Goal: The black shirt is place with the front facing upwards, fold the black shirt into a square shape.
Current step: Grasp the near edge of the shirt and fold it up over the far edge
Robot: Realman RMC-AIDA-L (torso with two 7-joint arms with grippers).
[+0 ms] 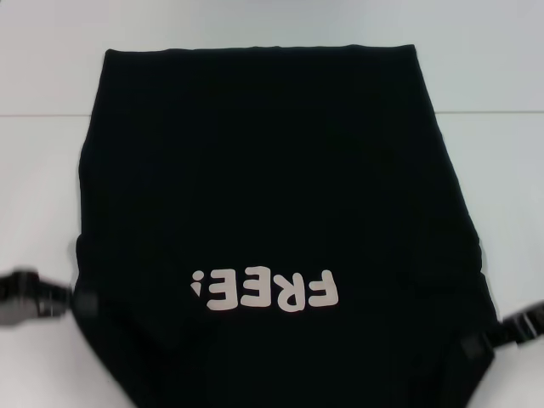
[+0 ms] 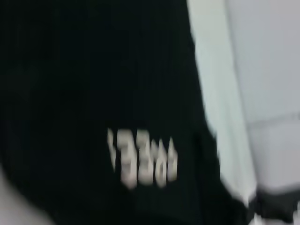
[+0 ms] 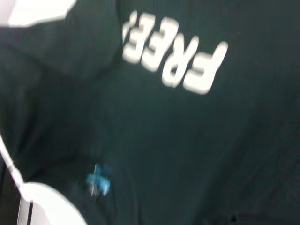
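The black shirt (image 1: 272, 170) lies front up across the white table, its hem at the far side. Its white "FREE!" letters (image 1: 265, 291) read upside down near me. My left gripper (image 1: 70, 302) is at the shirt's near left edge, and the cloth there looks pinched in it. My right gripper (image 1: 493, 342) grips the near right edge the same way. The near end narrows between them. In the left wrist view the shirt (image 2: 93, 70) fills most of the picture. In the right wrist view the shirt (image 3: 187, 154) shows its blue neck label (image 3: 97, 182).
The white table (image 1: 42, 170) shows as bare strips on both sides of the shirt and beyond its far edge. A thin seam line (image 1: 493, 111) crosses the tabletop behind the shirt.
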